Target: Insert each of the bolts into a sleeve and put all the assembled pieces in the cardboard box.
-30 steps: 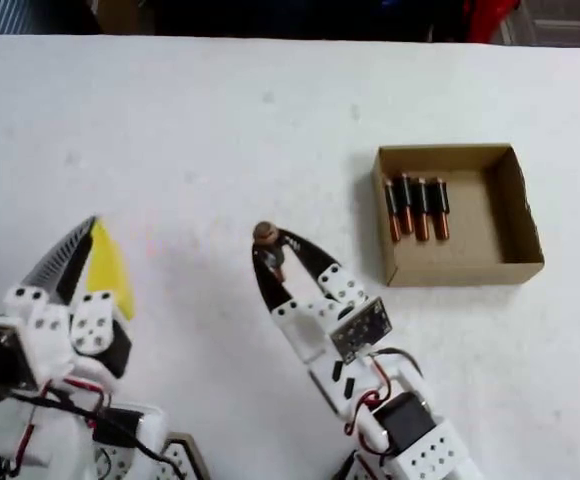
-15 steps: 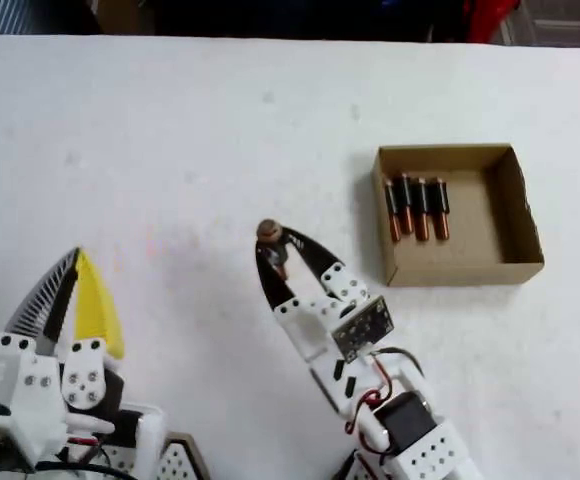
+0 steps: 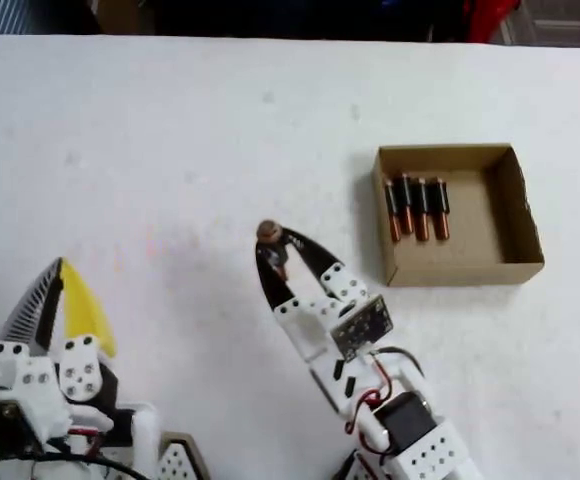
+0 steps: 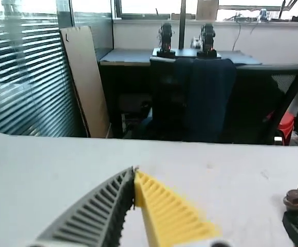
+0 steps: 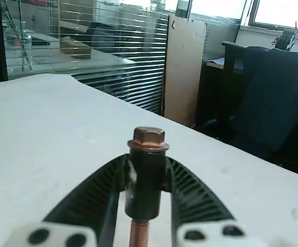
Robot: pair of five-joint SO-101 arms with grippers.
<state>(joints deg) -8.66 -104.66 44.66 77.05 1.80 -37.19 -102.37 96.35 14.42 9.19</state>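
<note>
My right gripper [image 3: 273, 252] [image 5: 145, 177] is shut on an assembled piece [image 3: 269, 243] [image 5: 145, 175]: a copper bolt standing upright in a black sleeve, its hex head on top. It hangs over the table's middle, left of the cardboard box [image 3: 500, 264]. Several assembled pieces [image 3: 417, 208] lie side by side in the box's left half. My left gripper [image 3: 58, 283] [image 4: 134, 175], with one grey and one yellow finger, is shut on nothing at the near left. The held bolt's head [image 4: 296, 198] also shows in the left wrist view.
The white table [image 3: 170, 130] stretches wide to the back and left. Its far edge meets a dark room with a chair [image 4: 205, 98] and a leaning board [image 4: 85, 77]. The box's right half [image 3: 485, 205] holds nothing.
My left arm has drawn back toward the near left edge, its shut fingers sliding down and left. The right arm with its piece has barely shifted.
</note>
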